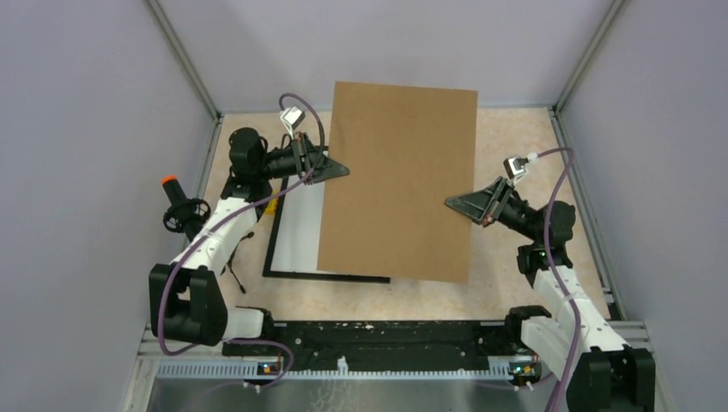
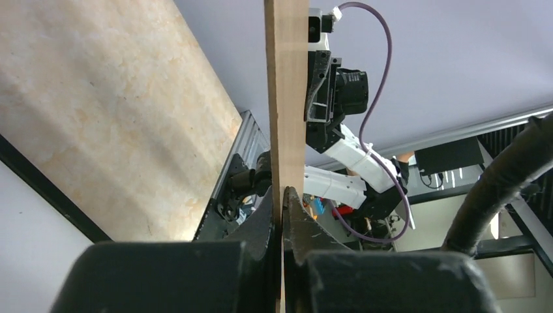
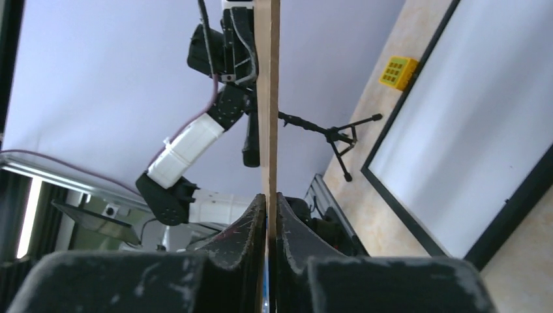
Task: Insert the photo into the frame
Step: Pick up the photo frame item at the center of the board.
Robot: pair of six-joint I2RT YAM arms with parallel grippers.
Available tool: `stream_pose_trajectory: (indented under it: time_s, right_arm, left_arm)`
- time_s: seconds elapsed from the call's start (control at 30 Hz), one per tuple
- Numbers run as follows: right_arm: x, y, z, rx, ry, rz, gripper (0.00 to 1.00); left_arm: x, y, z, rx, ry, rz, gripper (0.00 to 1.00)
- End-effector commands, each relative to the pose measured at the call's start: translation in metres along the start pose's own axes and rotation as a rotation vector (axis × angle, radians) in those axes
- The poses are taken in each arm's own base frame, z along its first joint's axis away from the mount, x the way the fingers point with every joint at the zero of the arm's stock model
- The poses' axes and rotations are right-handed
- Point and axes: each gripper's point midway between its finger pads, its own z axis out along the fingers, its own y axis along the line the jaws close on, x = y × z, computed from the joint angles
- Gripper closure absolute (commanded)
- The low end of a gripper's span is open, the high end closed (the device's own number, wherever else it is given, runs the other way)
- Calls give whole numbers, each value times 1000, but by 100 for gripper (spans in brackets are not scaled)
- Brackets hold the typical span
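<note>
On the table, left of centre, the frame lies flat with the photo inside its black border, white side up. The brown cardboard sheet, held above, partly covers both. My left gripper pinches the sheet's left edge. My right gripper pinches its right edge. Both sets of jaws are closed tight against the board.

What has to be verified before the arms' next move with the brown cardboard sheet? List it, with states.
1. Left gripper clamped on the flat brown cardboard sheet: ok.
2. Right gripper clamped on the opposite edge: ok.
3. Sheet held up off the thin black rectangular frame: ok.
4. Cat photo seated in the frame: cannot tell; only a white surface shows inside.
5. Small yellow block lying outside the frame: ok.
</note>
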Motion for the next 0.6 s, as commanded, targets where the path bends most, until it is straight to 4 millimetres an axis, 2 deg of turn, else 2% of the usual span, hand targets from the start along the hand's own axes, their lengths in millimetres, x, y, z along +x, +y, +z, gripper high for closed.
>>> stream_pose_trajectory:
  time_s: [0.0, 0.03, 0.07, 0.1, 0.13, 0.2, 0.27, 0.33, 0.37, 0.43, 0.57]
  right_arm:
    - [-11, 61, 2, -197, -24, -113, 100]
    - [-13, 66, 2, -215, -32, -133, 100]
    - [-16, 67, 3, -218, -41, -140, 100]
    - [-19, 67, 4, -216, -51, -140, 100]
    - [-21, 65, 6, -208, -60, -137, 100]
    - [-27, 57, 8, -182, -89, -128, 100]
    - [-33, 43, 9, -134, -125, -105, 100]
    - [-42, 26, 8, -81, -170, -77, 100]
    - [-49, 19, 7, -60, -198, -70, 100]
    - [-63, 1, 3, -3, -241, -51, 100]
    - [-112, -33, -15, 98, -389, -44, 100]
  left_arm:
    - [-8, -13, 2, 27, -41, 92, 100]
    - [-8, -9, 3, 13, -40, 83, 97]
    - [-8, -3, 2, -16, -41, 95, 86]
    - [-10, 1, 2, -57, -50, 97, 64]
    - [-11, 8, 1, -111, -59, 105, 47]
    - [-9, 28, -6, -244, -76, 95, 28]
    - [-7, 45, -14, -357, -91, 113, 13]
    - [-1, 60, -25, -464, -99, 119, 3]
    - [-1, 67, -31, -521, -111, 130, 2]
    - [-1, 78, -46, -641, -152, 129, 1]
    - [1, 87, -65, -746, -237, 151, 1]
